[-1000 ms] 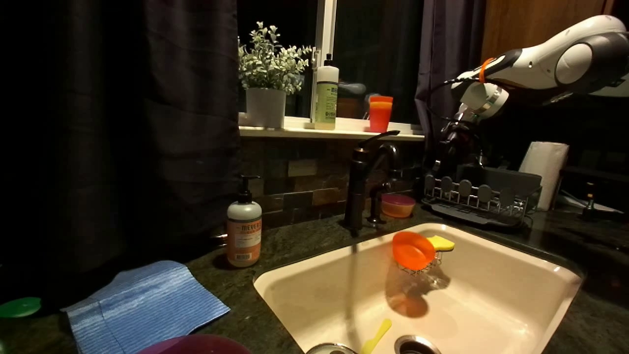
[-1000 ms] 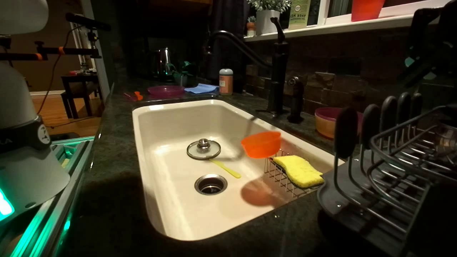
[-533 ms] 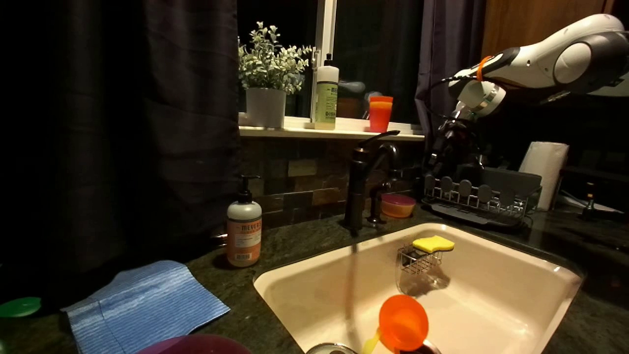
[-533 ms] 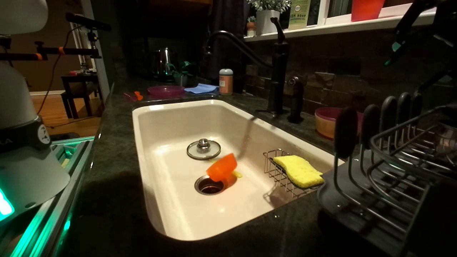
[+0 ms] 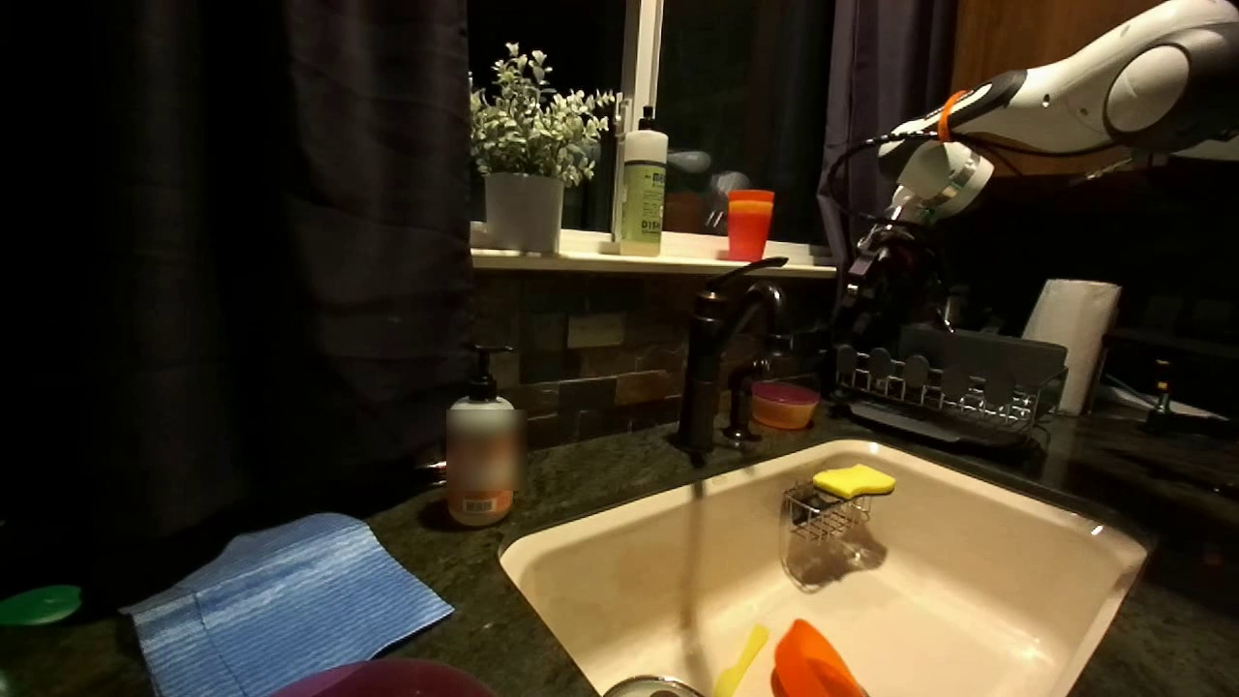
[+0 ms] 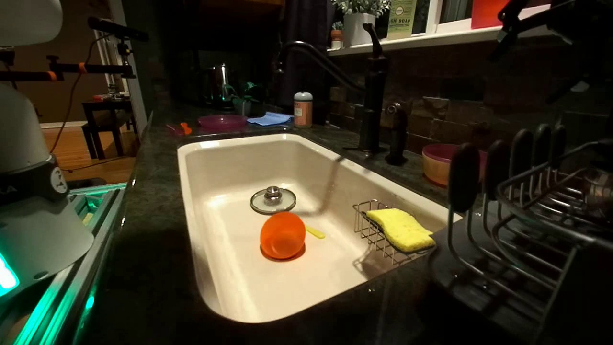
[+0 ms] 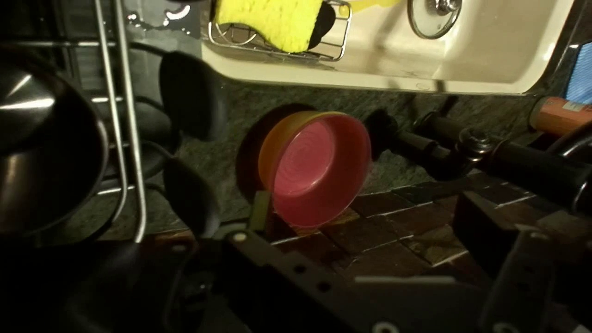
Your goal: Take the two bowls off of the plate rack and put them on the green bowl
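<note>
Glossy round magenta-pink plastic bowl (image 7: 319, 157): lies toward eleven o'clock from your released black gripper (image 7: 365, 208) in the wrist view. Tilted round orange-red plastic bowl (image 6: 282, 234): in your cream sink (image 6: 249, 292), toward eight o'clock in an exterior view.

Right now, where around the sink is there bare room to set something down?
Bare counter lies between the soap bottle and the faucet, and in a dim strip between the sink and the robot base. It's crowded from faucet to plate rack, where the pink bowl sits, and in the sink, around the orange bowl, yellow utensil and lid.
</note>
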### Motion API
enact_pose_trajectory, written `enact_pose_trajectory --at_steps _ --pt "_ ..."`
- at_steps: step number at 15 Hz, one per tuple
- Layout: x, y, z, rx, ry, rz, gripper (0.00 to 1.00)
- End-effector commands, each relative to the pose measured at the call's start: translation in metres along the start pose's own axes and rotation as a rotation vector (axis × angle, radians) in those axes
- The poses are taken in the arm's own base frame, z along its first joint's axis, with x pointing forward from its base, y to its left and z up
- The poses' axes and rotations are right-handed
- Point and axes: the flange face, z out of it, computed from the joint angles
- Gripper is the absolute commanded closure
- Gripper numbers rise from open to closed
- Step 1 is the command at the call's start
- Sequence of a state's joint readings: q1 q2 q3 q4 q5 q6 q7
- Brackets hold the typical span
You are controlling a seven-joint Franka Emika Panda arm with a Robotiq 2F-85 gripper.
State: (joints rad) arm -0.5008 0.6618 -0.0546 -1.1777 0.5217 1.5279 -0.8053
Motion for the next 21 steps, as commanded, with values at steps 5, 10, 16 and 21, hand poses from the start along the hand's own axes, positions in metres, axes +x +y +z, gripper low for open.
enact_pose_trajectory --at_steps 5,10,16,21 --pt "-0.068 -0.062 0.008 0.013 -0.106 -0.008 0.0" --pt "-0.094 -0.086 0.04 -0.079 -0.145 -0.102 0.0" --pt "-0.105 -0.113 0.12 -0.201 -0.016 -0.286 0.0" --pt "-0.138 -0.139 0.193 -0.244 -0.005 -0.239 0.0"
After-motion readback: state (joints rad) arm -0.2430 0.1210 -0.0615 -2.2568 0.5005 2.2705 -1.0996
